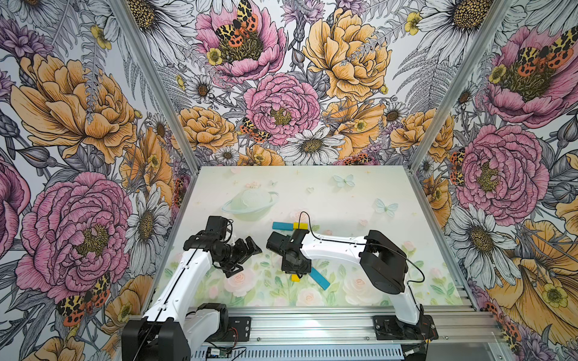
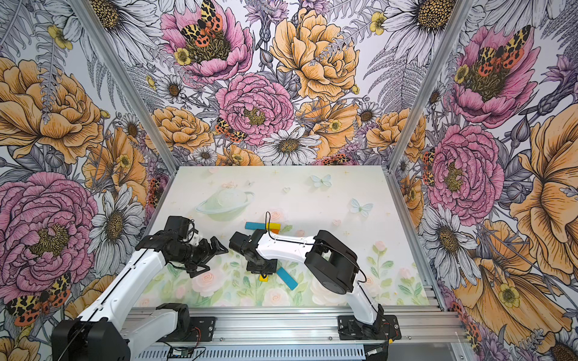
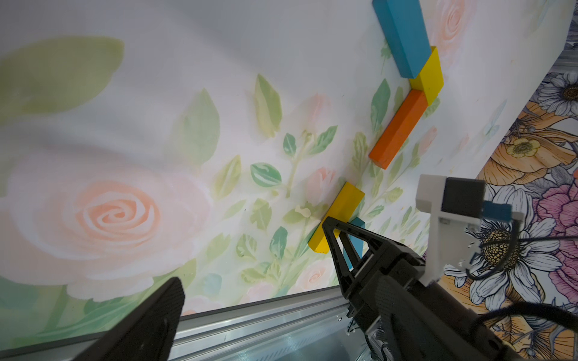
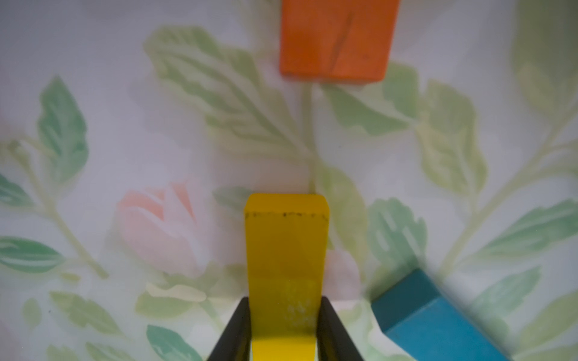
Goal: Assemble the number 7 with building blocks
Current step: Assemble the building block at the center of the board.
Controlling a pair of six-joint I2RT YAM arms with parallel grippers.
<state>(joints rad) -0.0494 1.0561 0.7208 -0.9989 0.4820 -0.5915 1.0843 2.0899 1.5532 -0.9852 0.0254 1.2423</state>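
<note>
Right hand (image 4: 284,301) clamped on the long yellow block (image 1: 295,278), low centre in a top view. Its long axis points up-frame, roughly at the free end of the orange block (image 4: 336,40), with a gap between. Left hand (image 1: 242,258) gapes empty, farther off. I judge the right hand pushes straight ahead.

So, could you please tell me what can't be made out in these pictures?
orange block: top views, mostly behind the right arm; right wrist view, cut off by the edge.
long yellow block: top views, that arm covers all but its end.
near blue block: right wrist view, blurred, cut by the edge.
</note>
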